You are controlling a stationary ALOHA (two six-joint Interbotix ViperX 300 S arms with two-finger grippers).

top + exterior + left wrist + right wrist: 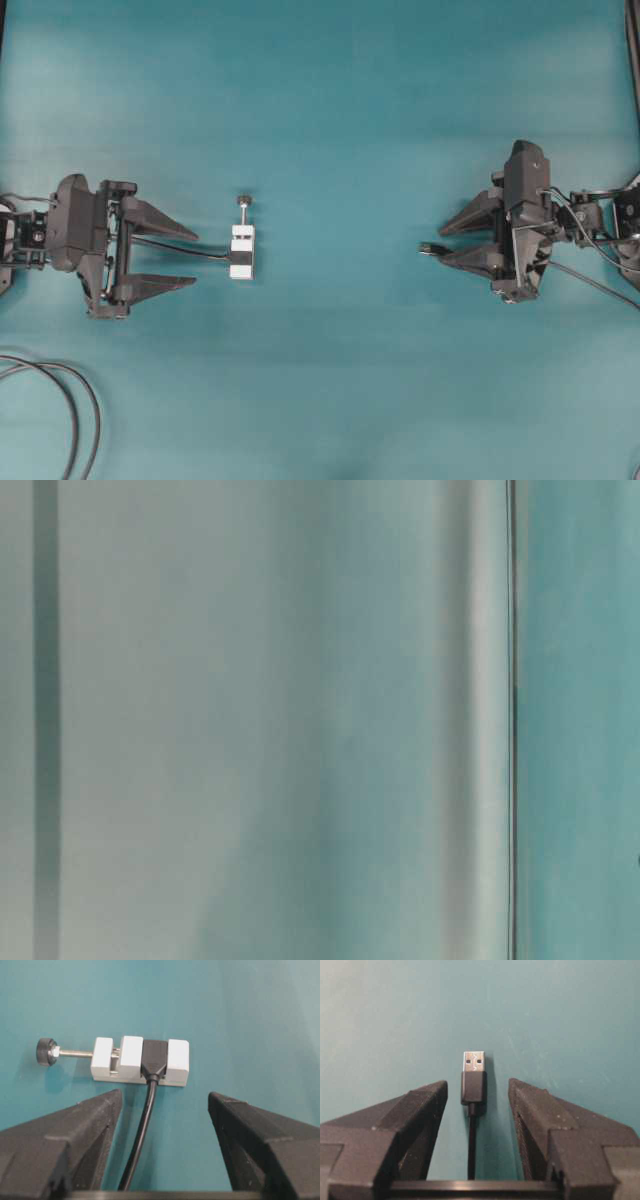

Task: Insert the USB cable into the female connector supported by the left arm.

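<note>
Left gripper [195, 257]: spread, empty, behind female connector [243, 252].
Right gripper [445, 243]: spread around USB cable [473, 1082], not pinching.

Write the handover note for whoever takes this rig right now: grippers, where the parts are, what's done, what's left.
Left gripper: open, empty, its fingers either side of the female connector's lead.
Right gripper: open, straddling the USB cable, not gripping it.
Female connector: white block lying on the table just ahead of the left gripper.
USB cable: plug flat on the table, metal tip pointing away from the right wrist.
Done: both arms lined up over their parts.
Left: grasp both, lift, align, insert.
</note>
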